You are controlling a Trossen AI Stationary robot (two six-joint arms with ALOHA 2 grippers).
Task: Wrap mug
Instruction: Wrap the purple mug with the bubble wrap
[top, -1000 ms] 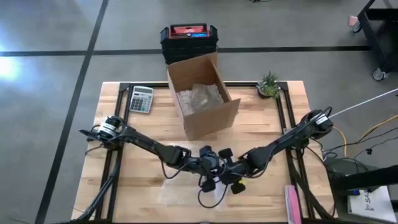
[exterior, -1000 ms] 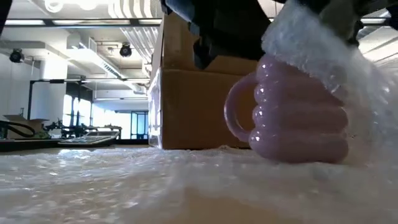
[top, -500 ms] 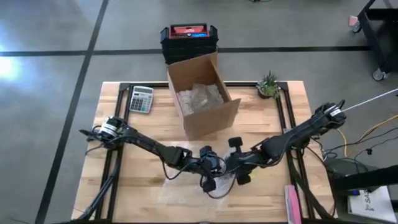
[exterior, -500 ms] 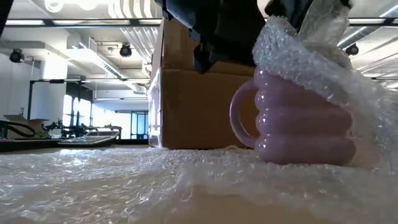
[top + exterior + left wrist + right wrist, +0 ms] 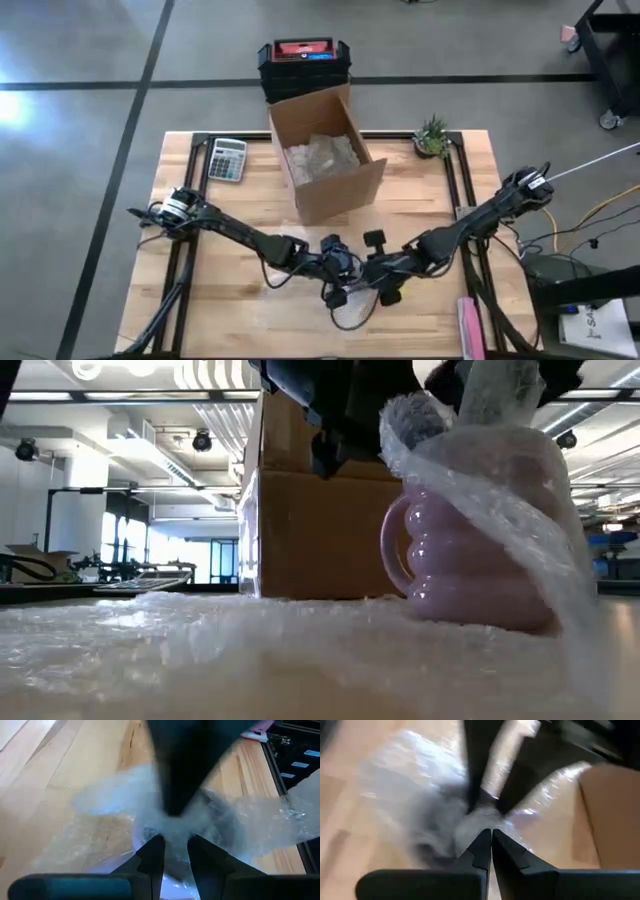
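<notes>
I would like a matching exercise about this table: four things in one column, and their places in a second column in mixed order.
Things:
1. mug
2. calculator
3. small plant
4. cardboard box

Places:
A. far right corner of the table
B. far left part of the table
C. middle of the table's far half
D. on the bubble wrap, near edge

Pairs: 1-D, 2-B, 3-A, 4-C

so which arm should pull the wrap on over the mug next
Probably the right: its gripper is shut on the wrap draped over the mug, while the left gripper steadies the rim.
</notes>
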